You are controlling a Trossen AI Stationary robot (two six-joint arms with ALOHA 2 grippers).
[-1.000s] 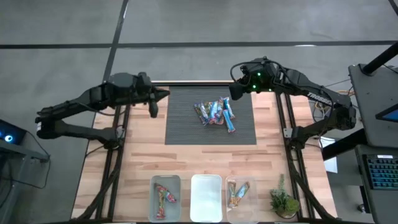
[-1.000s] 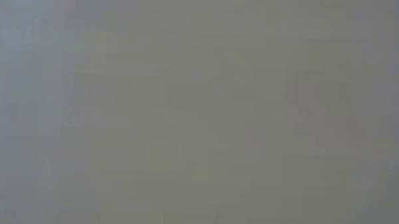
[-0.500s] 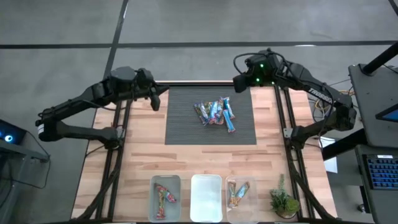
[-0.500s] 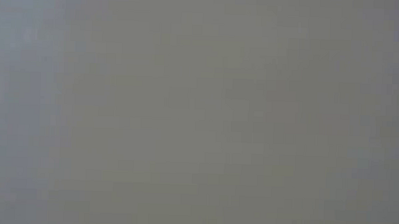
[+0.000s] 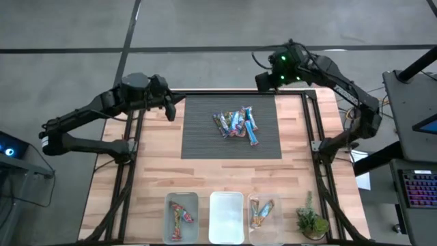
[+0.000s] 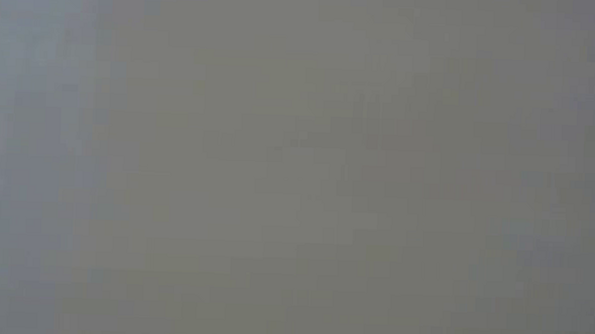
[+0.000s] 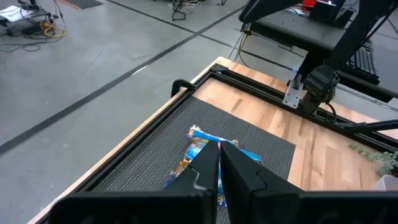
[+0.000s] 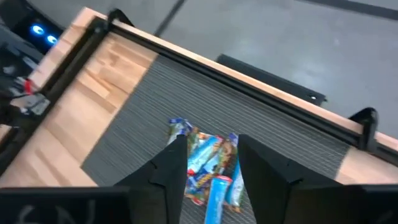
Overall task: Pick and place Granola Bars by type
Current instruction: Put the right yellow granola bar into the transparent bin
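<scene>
Several granola bars (image 5: 236, 124) in shiny blue, red and orange wrappers lie in a loose pile on the dark ribbed mat (image 5: 198, 140); they also show in the left wrist view (image 7: 198, 142) and the right wrist view (image 8: 208, 158). My left gripper (image 5: 169, 111) hangs over the mat's far left corner, shut and empty (image 7: 219, 155). My right gripper (image 5: 263, 80) is raised at the table's far edge, beyond the mat's far right corner, open and empty (image 8: 212, 148). Two red bars lie in the left bin, and orange bars (image 5: 261, 212) lie in the right bin. The low view shows only flat grey.
Three clear plastic bins stand in a row at the table's near edge: left (image 5: 169, 205), middle (image 5: 226, 217), right (image 5: 274, 222). A small green plant (image 5: 311, 222) stands to their right. Black frame rails (image 5: 313, 130) run along both sides of the wooden table.
My right gripper has drawn back from beside the mat's far right corner toward the table's far edge and begun to open. My left gripper has pulled back slightly toward the far left. The bars have not moved.
</scene>
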